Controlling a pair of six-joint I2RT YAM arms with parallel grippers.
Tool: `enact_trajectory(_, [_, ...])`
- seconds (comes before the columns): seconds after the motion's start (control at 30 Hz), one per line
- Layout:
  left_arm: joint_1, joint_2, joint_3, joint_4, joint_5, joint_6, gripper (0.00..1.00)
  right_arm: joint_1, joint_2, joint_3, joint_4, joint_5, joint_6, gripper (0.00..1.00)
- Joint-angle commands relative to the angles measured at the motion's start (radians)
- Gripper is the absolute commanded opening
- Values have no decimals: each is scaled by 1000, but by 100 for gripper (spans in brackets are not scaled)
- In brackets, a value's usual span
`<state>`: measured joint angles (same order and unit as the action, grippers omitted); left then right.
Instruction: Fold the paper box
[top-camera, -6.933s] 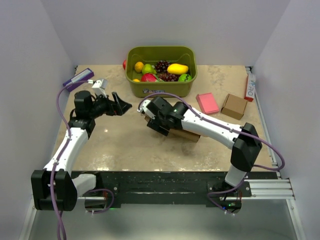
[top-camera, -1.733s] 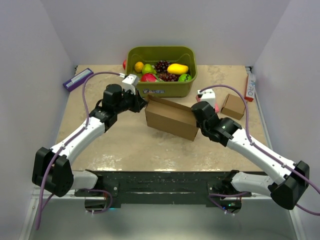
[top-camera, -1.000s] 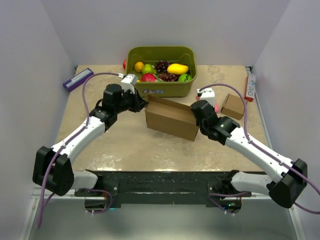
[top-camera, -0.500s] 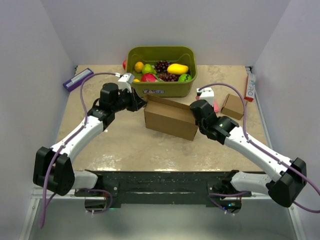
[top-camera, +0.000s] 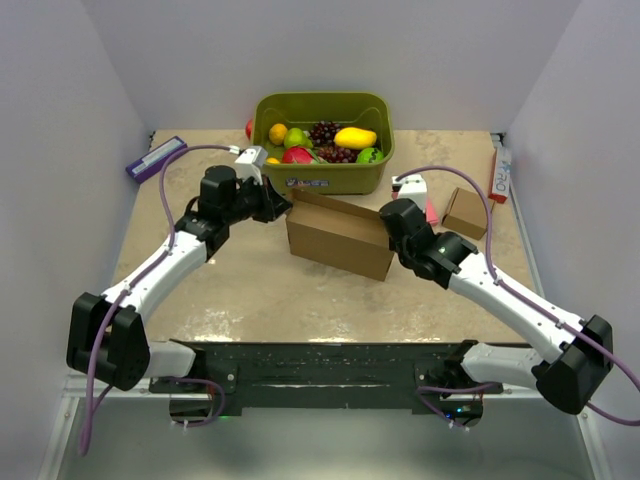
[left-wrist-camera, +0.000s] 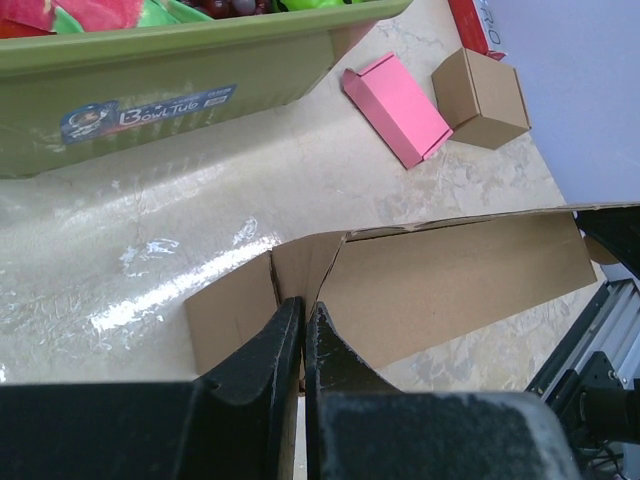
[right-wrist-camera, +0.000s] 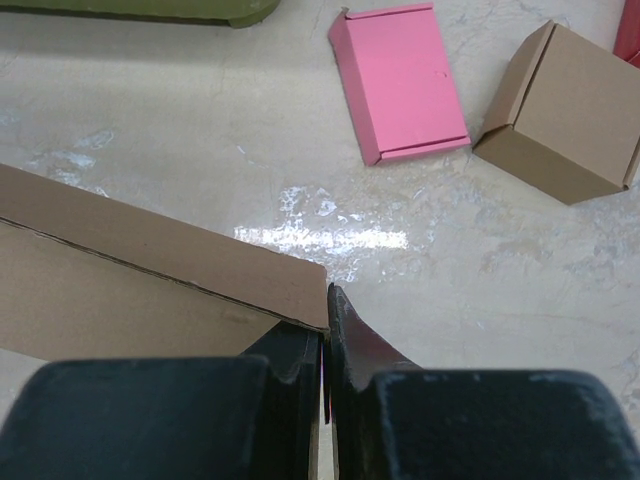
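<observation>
Your left pincer (left-wrist-camera: 303, 320) clamps a left-end flap of the paper box (top-camera: 335, 238), your right pincer (right-wrist-camera: 325, 310) its right end, near the middle of the table (top-camera: 250, 290).

Colours: paper box (top-camera: 340, 240) plain brown; bin (top-camera: 322, 178) olive green; flat block (right-wrist-camera: 400, 80) pink; small box (right-wrist-camera: 565, 110) brown; counter (top-camera: 250, 290) beige, marbled.

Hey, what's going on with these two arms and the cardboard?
Two robot arms are folding a large brown corrugated-cardboard box between them. The left gripper is pinched shut on a flap at one end, the right gripper on the edge at the other. The box looks only partly folded. A green plastic bin of fruit, a flat pink block and a small brown cardboard box sit untouched.
</observation>
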<state>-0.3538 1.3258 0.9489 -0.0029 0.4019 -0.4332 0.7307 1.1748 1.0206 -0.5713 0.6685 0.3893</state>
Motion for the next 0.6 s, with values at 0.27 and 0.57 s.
enact_trajectory(0.27, [-43,22,47,-51,-116,125,0,1,-18,16,-4,-64,20,4])
enact_trajectory(0.57, [-86,33,67,-98,-213,172,0,-8,-26,65,-28,-93,19,4])
